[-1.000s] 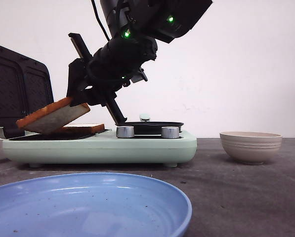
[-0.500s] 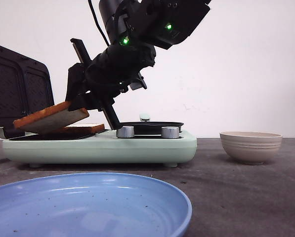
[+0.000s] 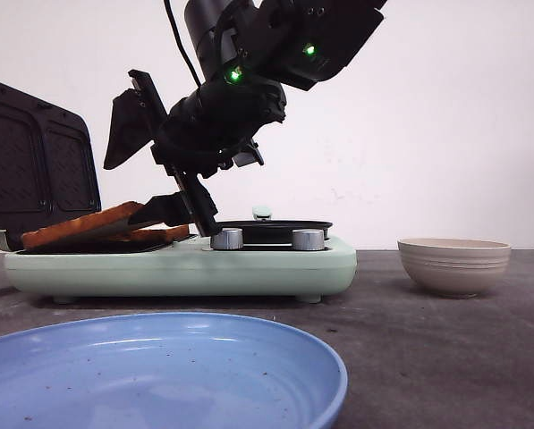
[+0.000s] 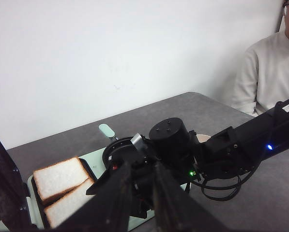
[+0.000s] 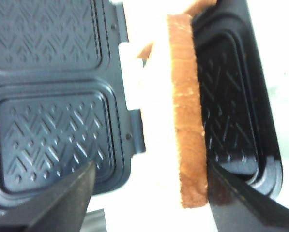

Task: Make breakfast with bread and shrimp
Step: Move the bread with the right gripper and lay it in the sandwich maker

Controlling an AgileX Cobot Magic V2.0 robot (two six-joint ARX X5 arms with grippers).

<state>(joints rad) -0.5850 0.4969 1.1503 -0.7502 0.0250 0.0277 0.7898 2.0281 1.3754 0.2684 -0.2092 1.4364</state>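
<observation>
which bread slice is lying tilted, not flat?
The front slice, nearest the open right claw: it leans across the flat slice behind it.

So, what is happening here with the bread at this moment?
The right gripper is open just above the sandwich maker, with one bread slice lying tilted under it on the open bottom plate. A second slice lies next to it. The left gripper holds nothing. A blue plate and a beige bowl wait nearby.
</observation>
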